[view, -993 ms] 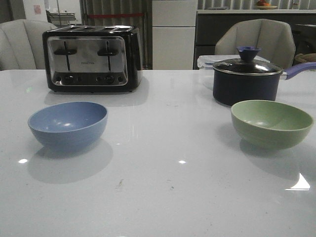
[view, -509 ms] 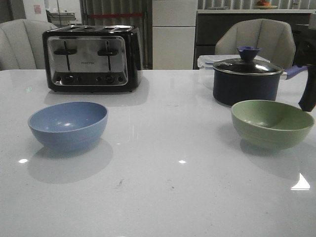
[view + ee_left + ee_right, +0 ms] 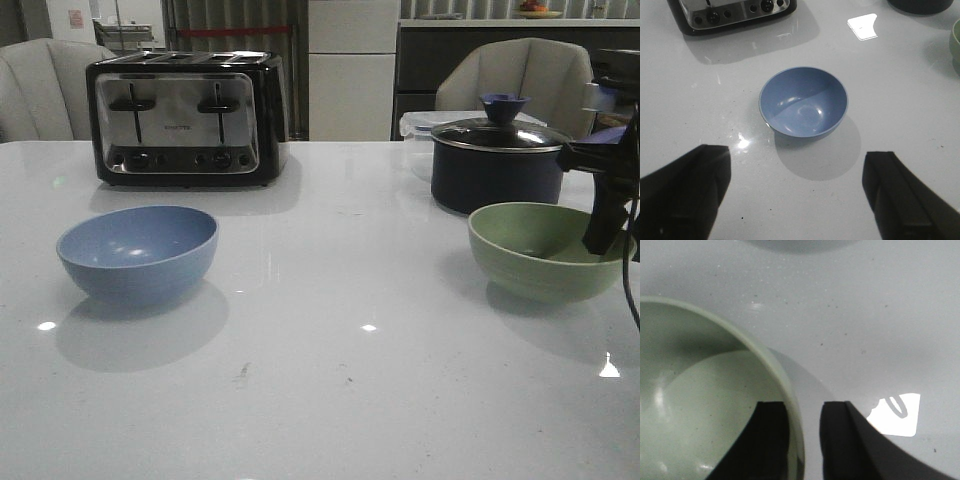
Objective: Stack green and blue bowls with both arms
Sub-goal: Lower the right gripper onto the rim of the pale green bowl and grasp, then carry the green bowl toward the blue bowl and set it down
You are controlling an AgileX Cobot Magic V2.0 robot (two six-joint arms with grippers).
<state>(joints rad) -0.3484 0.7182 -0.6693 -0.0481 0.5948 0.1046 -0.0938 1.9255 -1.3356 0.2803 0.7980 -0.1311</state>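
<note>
The dusty blue bowl (image 3: pixel 138 250) sits upright on the left of the white table, and the sage green bowl (image 3: pixel 540 245) sits on the right. My right gripper (image 3: pixel 605 235) hangs at the green bowl's right edge. In the right wrist view the right gripper (image 3: pixel 804 407) is open and straddles the green bowl's (image 3: pixel 700 405) rim: one finger is inside against the wall, the other outside with a small gap. My left gripper (image 3: pixel 797 155) is open wide above bare table, a short way from the blue bowl (image 3: pixel 803 102). It does not show in the front view.
A black and chrome toaster (image 3: pixel 185 115) stands at the back left. A dark lidded saucepan (image 3: pixel 497 160) stands just behind the green bowl, with a clear plastic box (image 3: pixel 415 125) behind it. A thin black cable (image 3: pixel 630 290) hangs from the right arm.
My right arm has come in from the right edge and dropped onto the green bowl's right rim. Neither bowl has moved.
</note>
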